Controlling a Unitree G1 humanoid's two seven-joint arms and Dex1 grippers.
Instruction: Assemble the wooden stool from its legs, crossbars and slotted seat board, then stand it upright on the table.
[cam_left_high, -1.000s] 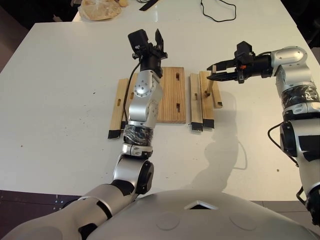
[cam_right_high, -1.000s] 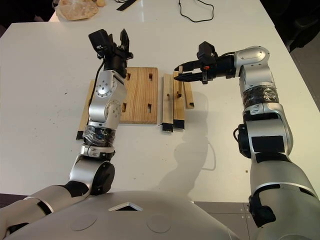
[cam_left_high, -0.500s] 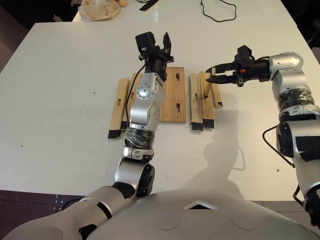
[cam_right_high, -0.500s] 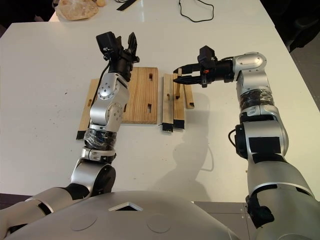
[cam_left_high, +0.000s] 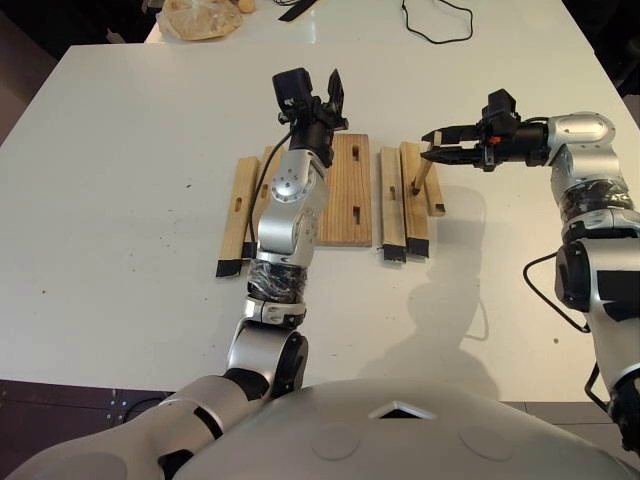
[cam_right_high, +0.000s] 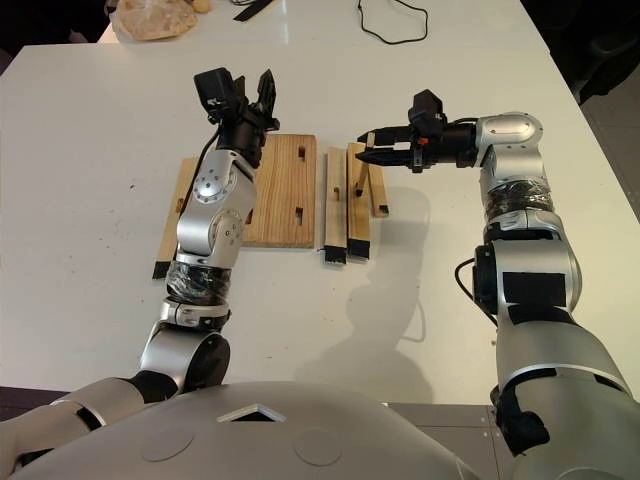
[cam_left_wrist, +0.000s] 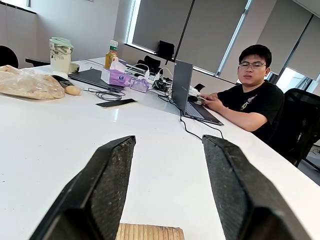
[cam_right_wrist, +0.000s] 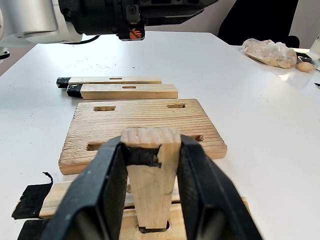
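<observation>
The slotted seat board (cam_left_high: 347, 190) lies flat mid-table. Two legs (cam_left_high: 238, 212) lie to its left, partly behind my left arm. Two more legs (cam_left_high: 392, 205) with black ends lie to its right. My right gripper (cam_left_high: 430, 144) is shut on the top of a crossbar (cam_left_high: 421, 172). That crossbar (cam_right_wrist: 150, 192) stands tilted, its lower end in the slot of the leg (cam_left_high: 414, 205) beneath. Another crossbar (cam_left_high: 437, 197) lies flat beside it. My left gripper (cam_left_high: 328, 92) hovers over the board's far edge, open and holding nothing, its fingers (cam_left_wrist: 107, 170) spread wide.
A plastic bag of food (cam_left_high: 200, 18), a black cable (cam_left_high: 437, 28) and a dark flat object (cam_left_high: 300, 8) sit at the table's far end. Bare white table (cam_left_high: 120, 180) spreads to the left and along the near edge.
My left gripper has swung to the right over the board's far edge. My right gripper has drawn slightly right with the crossbar's top, tilting it more.
</observation>
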